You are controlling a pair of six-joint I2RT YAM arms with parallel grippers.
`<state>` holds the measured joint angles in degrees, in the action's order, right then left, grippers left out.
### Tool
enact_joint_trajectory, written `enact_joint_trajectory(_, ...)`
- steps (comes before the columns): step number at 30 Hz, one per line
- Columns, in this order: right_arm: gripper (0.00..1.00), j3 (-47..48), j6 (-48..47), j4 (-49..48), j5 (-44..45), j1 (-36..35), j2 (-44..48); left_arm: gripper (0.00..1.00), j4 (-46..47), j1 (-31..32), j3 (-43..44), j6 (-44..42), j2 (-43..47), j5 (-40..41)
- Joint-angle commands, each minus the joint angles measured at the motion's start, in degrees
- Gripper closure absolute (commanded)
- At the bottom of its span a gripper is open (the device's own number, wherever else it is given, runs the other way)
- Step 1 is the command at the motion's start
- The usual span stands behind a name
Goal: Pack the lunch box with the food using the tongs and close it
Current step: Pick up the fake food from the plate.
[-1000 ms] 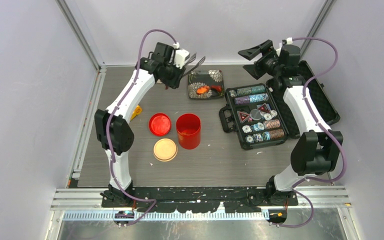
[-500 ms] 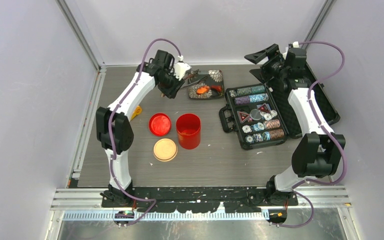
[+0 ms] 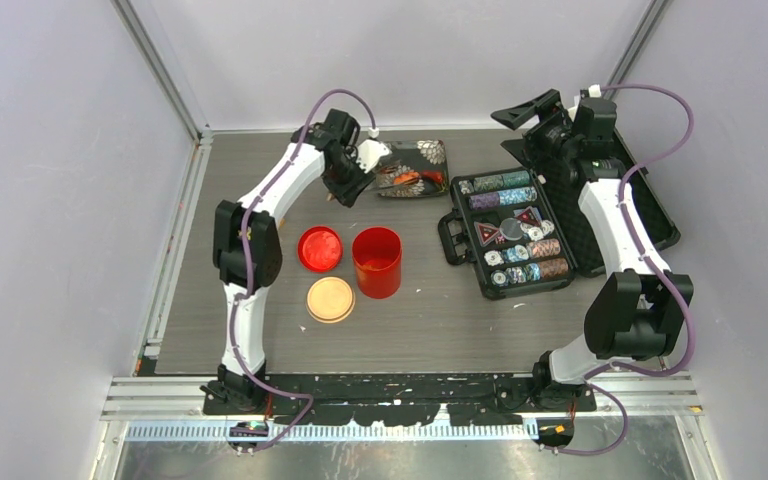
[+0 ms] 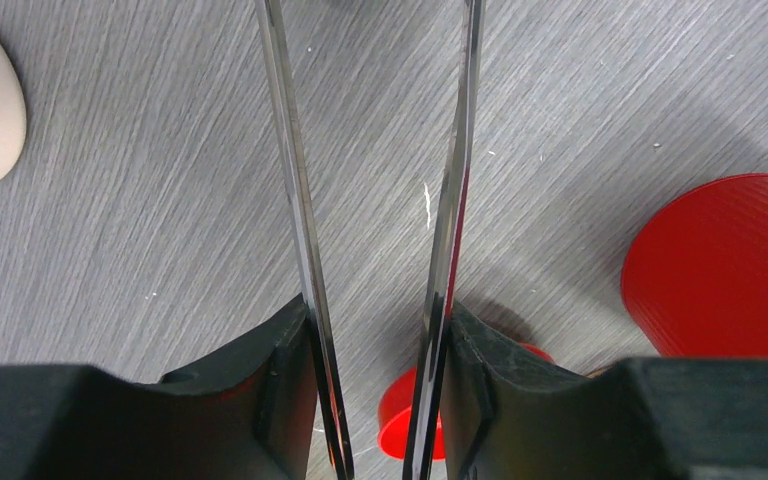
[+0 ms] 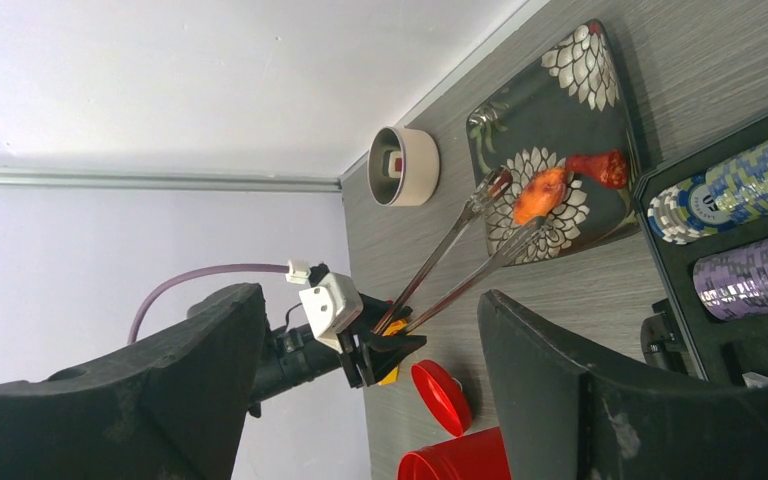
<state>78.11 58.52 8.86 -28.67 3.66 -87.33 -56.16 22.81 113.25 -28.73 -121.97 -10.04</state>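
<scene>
Tongs (image 5: 450, 237) dropped; right wrist reveals tub (image 5: 405, 165).

**Lighting and picture quality: bright, even, diffuse light from above; no harsh shadows.**
Overhead view: bench (image 3: 430, 320) evenly lit; shadow at the red canister (image 3: 377, 262) faint and soft-edged; frame posts (image 3: 157, 65) lean outward, a slight wide-angle bend at the edges. Left wrist view: bench grain crisp; tongs (image 4: 295, 200) show thin bright glints along their edges and throw a soft shadow to their right; left jaws dark, detail lost. Right wrist view: wall (image 5: 210, 80) near washed out; right jaws, close to the lens, underexposed and soft; plate (image 5: 560, 150) sharp.
</scene>
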Motion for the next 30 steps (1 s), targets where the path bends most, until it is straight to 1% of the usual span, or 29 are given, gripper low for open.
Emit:
enact_joint_trajectory(1,0.18,0.25,-1.14,-1.79,-0.69,0.38,2.47,0.56,0.00,0.80,3.69,-1.66,-1.11,0.64)
enact_joint_trajectory(10,0.18,0.02,-1.04,-1.81,-0.78,0.90,2.52,0.58,0.21,2.12,4.45,-4.09,-3.29,5.98)
enact_joint_trajectory(18,0.18,-0.06,-0.99,-1.90,-0.87,1.00,2.73,0.65,-3.24,2.15,9.42,-2.31,-5.07,6.69)
enact_joint_trajectory(30,0.18,-0.48,-0.51,-2.64,-1.13,1.09,2.76,0.70,-2.39,2.15,11.47,0.00,-0.04,6.54)
